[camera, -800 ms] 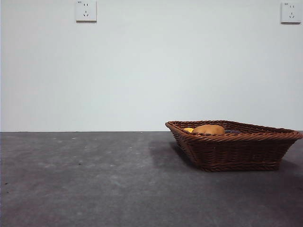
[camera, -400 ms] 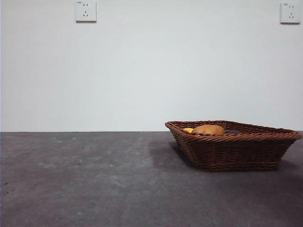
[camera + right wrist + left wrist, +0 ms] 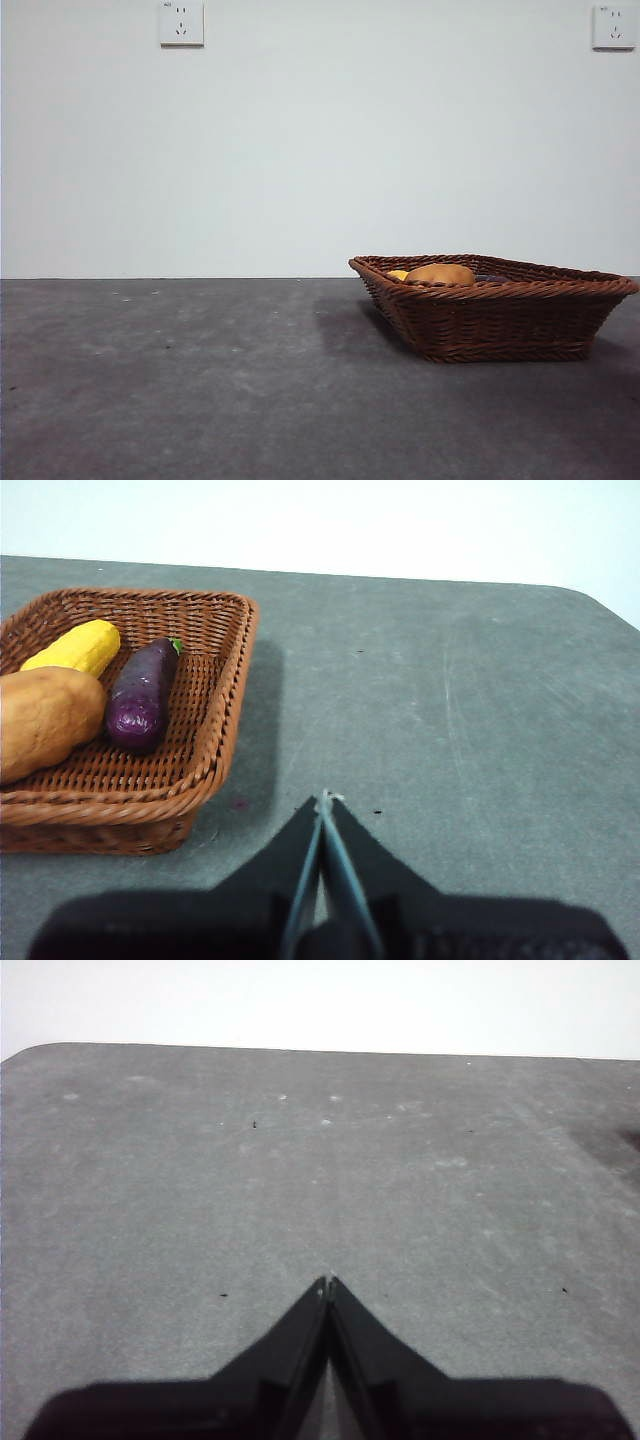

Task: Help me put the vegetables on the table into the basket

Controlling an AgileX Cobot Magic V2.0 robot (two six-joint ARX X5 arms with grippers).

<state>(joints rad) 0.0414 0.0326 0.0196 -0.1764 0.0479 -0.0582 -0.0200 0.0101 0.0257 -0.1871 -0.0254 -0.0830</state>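
Note:
The brown wicker basket point(image 3: 500, 310) stands on the dark grey table point(image 3: 200, 380) at the right. In the right wrist view the basket point(image 3: 215, 720) holds all three vegetables: the purple eggplant point(image 3: 140, 695), the yellow corn cob point(image 3: 75, 648) and the tan potato point(image 3: 40, 720), lying side by side. In the front view the potato point(image 3: 440, 274) and a bit of corn point(image 3: 398, 275) show above the rim. My right gripper point(image 3: 325, 798) is shut and empty, above bare table beside the basket. My left gripper point(image 3: 328, 1282) is shut and empty over bare table.
Two wall sockets point(image 3: 181, 23) sit on the white wall behind the table. The table's far edge with a rounded corner point(image 3: 40, 1050) shows in the left wrist view. Neither arm shows in the front view.

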